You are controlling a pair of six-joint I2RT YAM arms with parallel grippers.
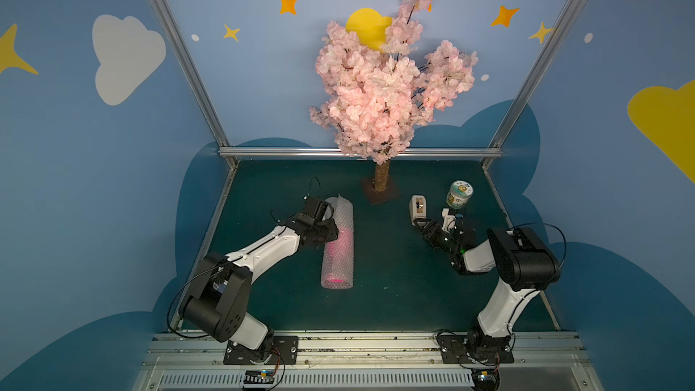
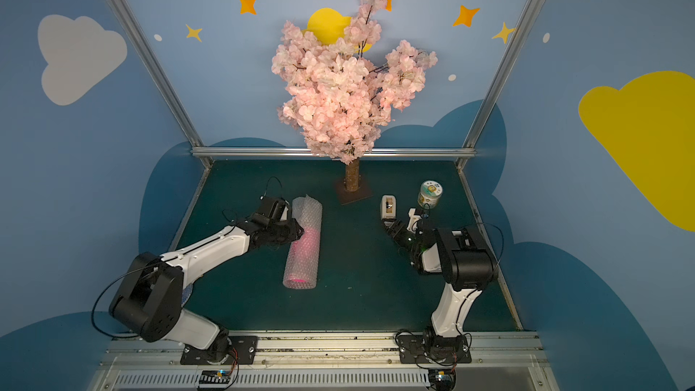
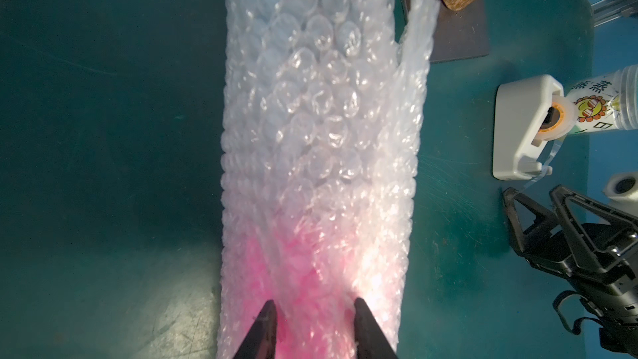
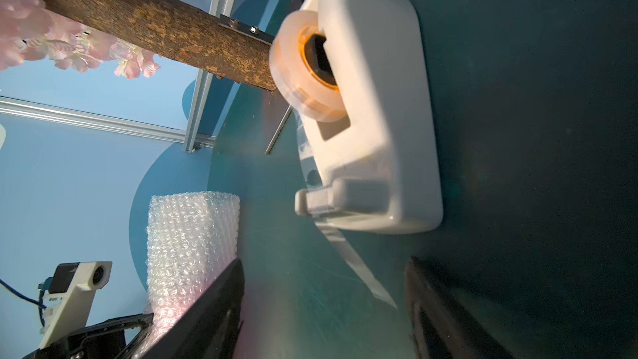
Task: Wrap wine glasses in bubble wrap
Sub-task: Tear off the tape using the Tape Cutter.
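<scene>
Right hand (image 1: pixel 422 224) beside tape dispenser (image 1: pixel 418 206)

Top views dim, table (image 1: pixel 395 295) dark, edges bowed (wide lens). Left wrist: glare blows out bubble wrap (image 3: pixel 310 132). Right wrist: tape dispenser (image 4: pixel 379 132) soft, foreground blurred.

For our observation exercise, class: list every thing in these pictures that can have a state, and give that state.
Hot-pink plastic goblet: wrapped, lying inside the roll.
Clear bubble wrap sheet: rolled into a tube on the green mat.
White tape dispenser: standing, tape strip pulled out.
Green-labelled jar with white lid: upright, lid on.
Left tool: part open at the roll's top layer.
Right tool: open, either side of the tape strip's end.
</scene>
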